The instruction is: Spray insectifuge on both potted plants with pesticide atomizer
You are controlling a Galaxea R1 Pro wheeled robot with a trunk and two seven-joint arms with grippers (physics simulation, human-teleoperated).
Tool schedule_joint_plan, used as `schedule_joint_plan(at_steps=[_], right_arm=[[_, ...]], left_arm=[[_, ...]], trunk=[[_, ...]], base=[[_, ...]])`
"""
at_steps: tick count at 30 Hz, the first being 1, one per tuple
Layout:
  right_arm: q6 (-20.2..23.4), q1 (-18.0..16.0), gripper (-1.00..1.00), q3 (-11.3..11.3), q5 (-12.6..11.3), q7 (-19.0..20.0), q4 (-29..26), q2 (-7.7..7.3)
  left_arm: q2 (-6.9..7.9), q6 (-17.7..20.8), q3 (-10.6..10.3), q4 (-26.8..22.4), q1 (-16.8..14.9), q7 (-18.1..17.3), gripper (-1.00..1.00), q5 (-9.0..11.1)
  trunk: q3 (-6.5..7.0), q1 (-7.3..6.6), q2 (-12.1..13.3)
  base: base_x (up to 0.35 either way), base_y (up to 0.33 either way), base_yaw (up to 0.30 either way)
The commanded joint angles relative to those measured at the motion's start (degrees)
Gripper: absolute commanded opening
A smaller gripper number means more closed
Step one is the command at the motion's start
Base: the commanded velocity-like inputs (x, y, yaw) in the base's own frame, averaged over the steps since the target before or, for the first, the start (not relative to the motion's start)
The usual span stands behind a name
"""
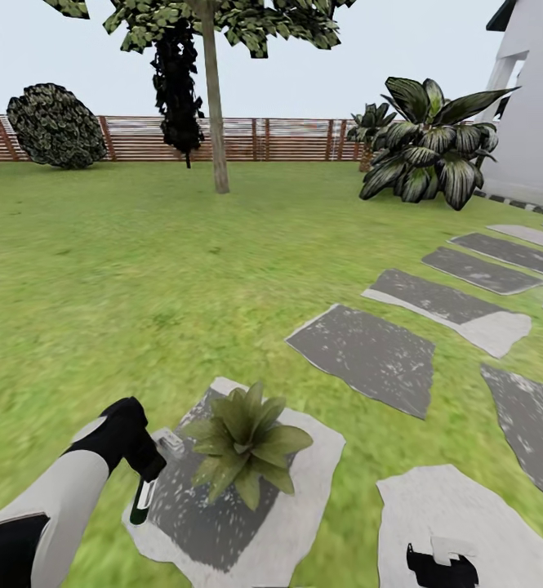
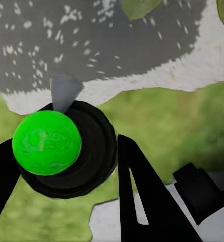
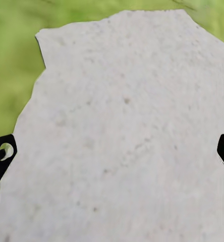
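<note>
Left pincer (image 1: 144, 482) is clamped on the pesticide atomizer (image 1: 144, 500), held just beside the potted plant (image 1: 245, 445), which stands mid-slab on the stepping stone (image 1: 304, 523). Atomizer's long axis runs roughly vertical. Plant lies to the pincer's right, close; left arm is nearer. Right pincer (image 1: 441, 565) hangs spread, holding nothing, over another stone (image 3: 127, 126).

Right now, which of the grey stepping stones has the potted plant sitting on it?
The nearest stepping stone on the robot's left, beside the left gripper. The potted plant stands on it, while the other stones, running toward the house, are bare.
</note>
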Motion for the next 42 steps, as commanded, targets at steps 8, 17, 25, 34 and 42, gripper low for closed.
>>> schedule_joint_plan(at_steps=[8, 17, 25, 34, 42], right_arm=[[-0.2, 0.0, 1.0, -0.4, 0.6, -0.3, 0.0, 0.17], [-0.2, 0.0, 1.0, -0.4, 0.5, -0.3, 0.0, 0.11], [-0.2, 0.0, 1.0, -0.4, 0.6, -0.3, 0.1, 0.15], [-0.2, 0.0, 1.0, -0.4, 0.6, -0.3, 0.1, 0.18], [-0.2, 0.0, 1.0, -0.4, 0.6, -0.3, 0.1, 0.18]], left_arm=[[0.03, 0.3, -0.2, -0.2, 0.7, -0.5, -1.0, -0.5], [1.37, 0.2, -4.3, 0.6, 1.1, -0.4, -1.0, -0.4], [3.02, 0.1, -4.5, 0.7, 2.2, 0.0, -1.0, -0.4], [1.93, 0.2, -4.2, -5.2, 3.7, 2.4, -1.0, -0.3], [2.67, -0.2, -4.5, -10.2, 4.0, 2.3, -1.0, -0.4]], trunk=[[-0.05, 0.02, 0.0], [-0.05, 0.02, 0.0], [-0.05, 0.02, 0.0], [-0.05, 0.02, 0.0], [-0.05, 0.02, 0.0]], base=[[0.294, 0.166, -0.008], [0.098, 0.091, -0.111], [0.0, 0.0, 0.0], [0.0, 0.0, 0.0], [0.0, 0.0, 0.0]])
